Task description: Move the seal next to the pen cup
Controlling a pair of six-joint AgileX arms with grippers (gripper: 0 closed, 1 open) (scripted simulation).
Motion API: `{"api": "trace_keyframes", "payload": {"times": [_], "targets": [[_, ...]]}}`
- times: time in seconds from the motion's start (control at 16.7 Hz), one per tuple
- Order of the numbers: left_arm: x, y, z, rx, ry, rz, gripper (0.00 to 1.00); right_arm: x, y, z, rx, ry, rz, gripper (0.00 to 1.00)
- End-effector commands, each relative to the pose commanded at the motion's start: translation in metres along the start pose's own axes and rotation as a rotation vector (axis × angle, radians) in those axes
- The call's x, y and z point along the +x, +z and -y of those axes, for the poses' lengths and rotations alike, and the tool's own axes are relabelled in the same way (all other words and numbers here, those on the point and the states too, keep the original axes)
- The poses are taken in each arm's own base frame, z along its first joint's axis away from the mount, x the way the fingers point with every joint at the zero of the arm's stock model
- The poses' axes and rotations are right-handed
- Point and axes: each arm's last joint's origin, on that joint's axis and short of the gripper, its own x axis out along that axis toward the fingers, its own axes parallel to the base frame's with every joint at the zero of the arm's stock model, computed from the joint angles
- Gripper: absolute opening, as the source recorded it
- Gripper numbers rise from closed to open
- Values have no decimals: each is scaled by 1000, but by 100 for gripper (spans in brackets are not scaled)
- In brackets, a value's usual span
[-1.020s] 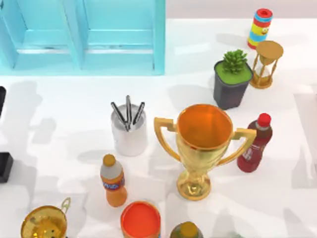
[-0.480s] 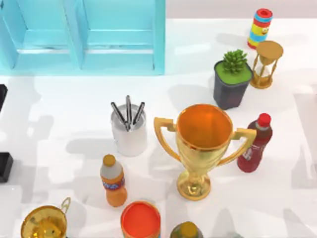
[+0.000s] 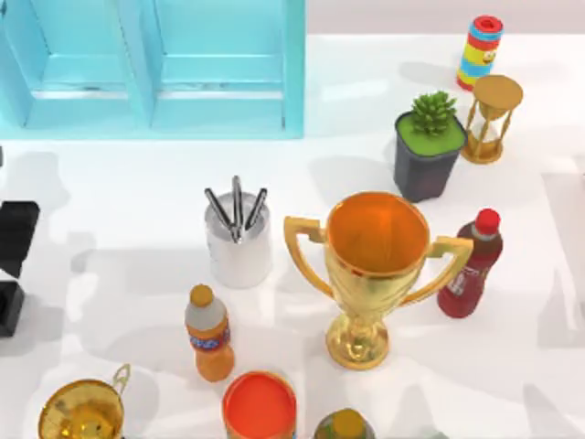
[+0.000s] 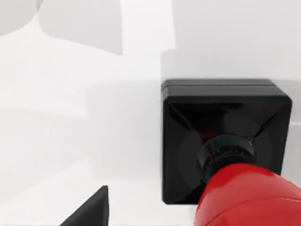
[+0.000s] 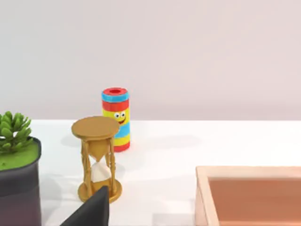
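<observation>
Step in hand: approach/pre-grasp on the seal (image 4: 188,141). No pick yet, so the task is at an early stage.

L gripper (image 3: 16,240) is at the table's left edge. Its wrist cam looks down on the seal from close up. The black sq base sits flat on the white table and the red knob is nearest the cam. Jaw state: can't tell from these views.

The pen cup (image 3: 239,245) is left of centre, well apart from the L gripper. The gold trophy (image 3: 373,265) is on its right and the orange bottle (image 3: 208,334) is nearer the cam.

R arm is parked. Its wrist cam faces the hourglass (image 5: 97,157) and the striped can (image 5: 115,118). Jaw state there: can't tell either.

Next move, my read: drop onto the knob, clamp, lift, carry right and set down upright just beside the cup. The open table left of the cup looks safest, away from the bottle and trophy.

Labels: the orange bottle has a blue label, text unreadable. The red bottle (image 3: 470,265) has a label that's unreadable too. The striped can has a smiley face and no words.
</observation>
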Motion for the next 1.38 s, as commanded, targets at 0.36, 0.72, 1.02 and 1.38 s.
{"api": "trace_keyframes", "payload": {"times": [0.36,0.72,1.02,1.38], "targets": [[31,-5,0,0,-2,-10,100,0,0,0,0,0,0,100],[31,-5,0,0,-2,-10,70,0,0,0,0,0,0,100],[31,-5,0,0,-2,-10,32,0,0,0,0,0,0,100],[31,-5,0,0,-2,-10,0,0,0,0,0,0,0,100]]}}
